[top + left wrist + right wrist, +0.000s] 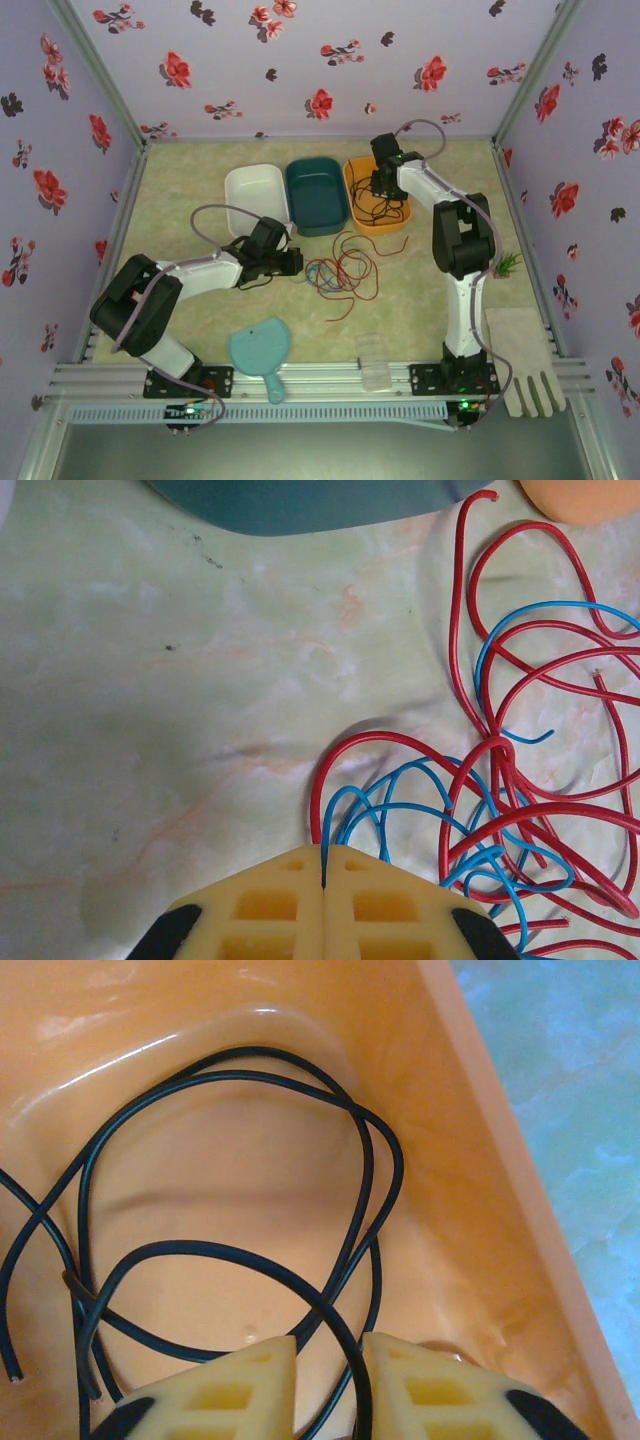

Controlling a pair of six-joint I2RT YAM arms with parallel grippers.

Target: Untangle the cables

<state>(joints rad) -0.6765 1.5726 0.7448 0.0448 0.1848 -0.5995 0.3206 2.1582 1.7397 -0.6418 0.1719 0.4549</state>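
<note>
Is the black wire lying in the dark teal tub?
No, the right wrist view shows the black cable lying in loose loops on the floor of the orange tub.

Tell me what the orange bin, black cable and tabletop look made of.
Orange bin: moulded plastic, glossy; bright highlights run along its rounded inner corner.
Black cable: thin wire in smooth, slightly shiny insulation, probably plastic or rubber; it lies in loose springy loops.
Tabletop: pale green marbled pattern, matte; possibly printed laminate or vinyl, can't tell which.
</note>
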